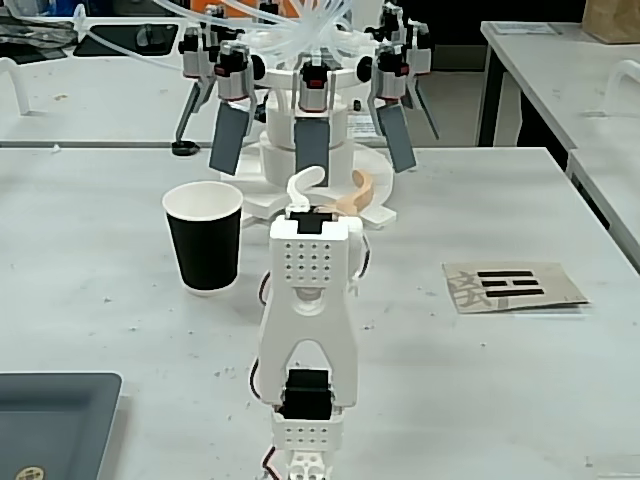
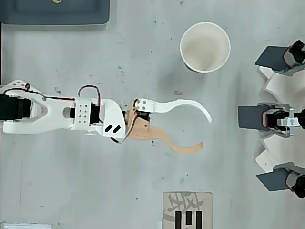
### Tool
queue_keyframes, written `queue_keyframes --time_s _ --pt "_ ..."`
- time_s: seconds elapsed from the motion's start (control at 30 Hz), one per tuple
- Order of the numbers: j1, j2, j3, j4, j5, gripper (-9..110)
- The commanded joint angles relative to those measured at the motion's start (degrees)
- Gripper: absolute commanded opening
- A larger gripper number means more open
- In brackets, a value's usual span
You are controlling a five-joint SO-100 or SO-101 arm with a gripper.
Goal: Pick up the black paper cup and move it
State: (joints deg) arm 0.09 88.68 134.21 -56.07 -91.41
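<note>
Black on the outside and white inside, the black paper cup (image 1: 203, 238) (image 2: 205, 47) is standing upright on the grey worktop (image 1: 480, 360) (image 2: 143, 186), with nothing touching it. In the overhead view it is sitting above and a little to the right of the end effector (image 2: 206, 133), clearly apart from it. The end effector is standing wide open and is holding nothing: its white curved finger (image 2: 183, 105) and its tan curved finger (image 2: 183, 145) are spreading away from each other. In the fixed view the white arm (image 1: 308, 300) is rising in the middle, and the cup is standing to its left. A printed card with black bars (image 1: 512, 285) (image 2: 187, 210) is lying flat on the worktop on the other side of the arm. A dark tray (image 1: 55, 420) (image 2: 55, 12) is resting at the worktop edge. A white machine with several dark paddles (image 1: 310, 110) (image 2: 276, 117) is standing beyond the end effector.
</note>
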Motion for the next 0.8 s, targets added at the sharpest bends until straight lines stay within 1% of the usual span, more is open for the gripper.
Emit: queue_keyframes --time_s 0.0,0.43,0.77 --pt "0.9 -1.6 -2.4 -0.8 -2.2 8" --pt "0.9 -1.4 -2.1 -1.4 -2.3 9" --pt "0.9 4.7 5.7 -3.3 -2.3 10"
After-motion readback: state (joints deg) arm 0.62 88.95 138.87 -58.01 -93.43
